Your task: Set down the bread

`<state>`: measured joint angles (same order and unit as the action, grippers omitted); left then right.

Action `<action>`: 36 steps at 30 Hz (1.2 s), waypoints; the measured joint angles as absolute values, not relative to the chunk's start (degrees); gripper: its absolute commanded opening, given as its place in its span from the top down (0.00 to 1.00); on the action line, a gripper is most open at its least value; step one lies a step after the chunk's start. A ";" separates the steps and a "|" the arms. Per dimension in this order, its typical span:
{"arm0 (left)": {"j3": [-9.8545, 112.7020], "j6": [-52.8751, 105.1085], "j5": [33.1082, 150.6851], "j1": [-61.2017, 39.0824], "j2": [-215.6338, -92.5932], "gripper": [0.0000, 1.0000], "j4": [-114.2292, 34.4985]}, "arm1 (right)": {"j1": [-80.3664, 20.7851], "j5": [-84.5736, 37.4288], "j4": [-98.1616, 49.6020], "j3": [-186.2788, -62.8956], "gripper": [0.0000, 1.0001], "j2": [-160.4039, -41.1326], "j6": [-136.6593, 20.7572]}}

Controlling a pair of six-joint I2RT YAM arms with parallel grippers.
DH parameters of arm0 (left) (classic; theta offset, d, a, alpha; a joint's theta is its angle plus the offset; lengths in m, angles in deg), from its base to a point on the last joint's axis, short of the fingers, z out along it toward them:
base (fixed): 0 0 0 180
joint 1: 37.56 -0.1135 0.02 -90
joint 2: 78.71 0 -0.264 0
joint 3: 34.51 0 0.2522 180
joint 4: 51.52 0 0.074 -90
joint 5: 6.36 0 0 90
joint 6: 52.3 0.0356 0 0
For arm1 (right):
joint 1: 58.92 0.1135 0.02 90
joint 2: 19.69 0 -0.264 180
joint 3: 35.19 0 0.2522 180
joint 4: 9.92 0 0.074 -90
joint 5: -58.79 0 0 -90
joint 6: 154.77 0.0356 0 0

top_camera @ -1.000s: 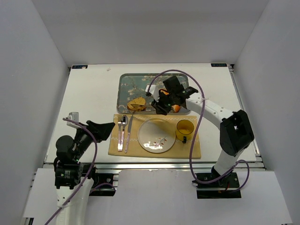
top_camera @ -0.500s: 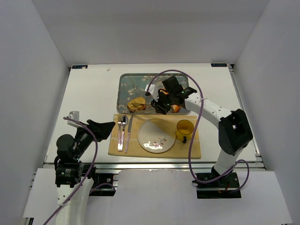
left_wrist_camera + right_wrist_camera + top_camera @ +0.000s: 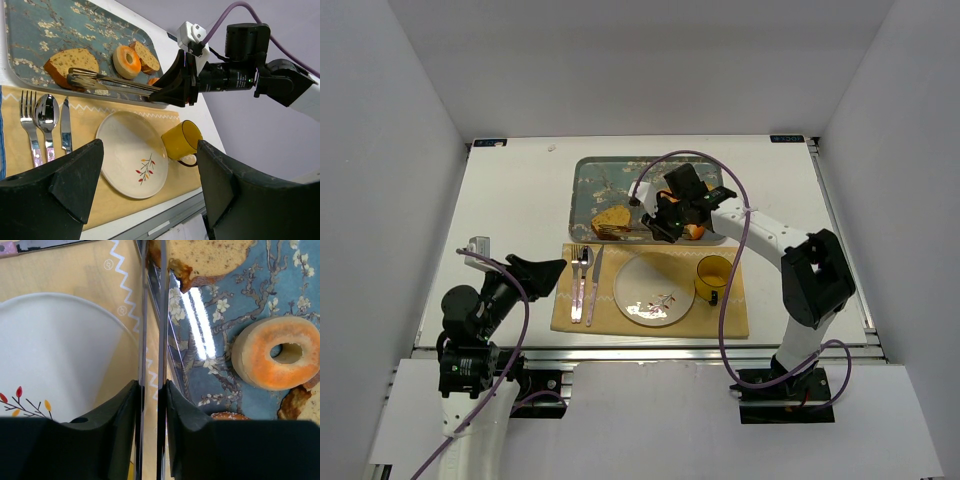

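The bread (image 3: pixel 611 218) is a golden-brown wedge slice with a darker crust, lying at the front of the blue flowered tray (image 3: pixel 590 185). My right gripper (image 3: pixel 665 222) is shut on a pair of metal tongs (image 3: pixel 110 82). The tongs' tips pinch the slice's near crust edge (image 3: pixel 67 62). In the right wrist view the two tong arms (image 3: pixel 150 315) run almost parallel from my right gripper (image 3: pixel 151 385) up to the bread (image 3: pixel 210 257). The white plate (image 3: pixel 630 300) sits just in front of the tray. My left gripper (image 3: pixel 148 147) is open and holds nothing, raised at the near left (image 3: pixel 535 272).
A ring doughnut (image 3: pixel 275 357) and a smaller dark slice (image 3: pixel 145 56) share the tray with the bread. On the yellow placemat (image 3: pixel 735 320) stand a yellow mug (image 3: pixel 714 276) and a fork, spoon and knife (image 3: pixel 582 280) left of the plate.
My right gripper has squeezed the tongs narrower, and their tips have closed on the bread's edge. The slice has shifted slightly on the tray. The left arm has not moved.
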<state>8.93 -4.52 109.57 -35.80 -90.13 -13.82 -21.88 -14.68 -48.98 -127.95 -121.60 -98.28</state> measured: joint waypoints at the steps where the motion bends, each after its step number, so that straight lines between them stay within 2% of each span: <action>1: 8.93 -4.52 109.57 -35.80 -90.13 0.15 -13.82 | -21.88 -14.48 -49.05 -127.95 0.72 -121.60 -98.22; 5: 8.93 -4.52 109.57 -35.80 -90.13 0.15 -13.82 | -21.88 -13.83 -49.25 -127.98 0.81 -121.60 -98.22; 8: 8.93 -4.52 109.59 -35.80 -90.13 0.15 -13.84 | -21.88 -13.30 -49.38 -128.39 0.84 -121.60 -98.15; 15: 8.93 -4.52 109.59 -35.80 -90.13 0.15 -13.84 | -21.90 -11.36 -49.62 -129.00 0.87 -119.58 -97.06; 23: 8.93 -4.52 109.59 -35.80 -90.11 0.15 -13.80 | -23.17 -7.64 -50.82 -128.55 0.87 -111.67 -96.58; 36: 8.93 -4.78 109.74 -35.80 -89.06 0.15 -13.88 | -24.61 -6.24 -58.89 -107.63 0.87 -86.38 -100.47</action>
<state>8.93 -4.78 109.74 -35.80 -89.06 -13.88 -24.61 -6.24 -58.89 -107.63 -86.38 -100.47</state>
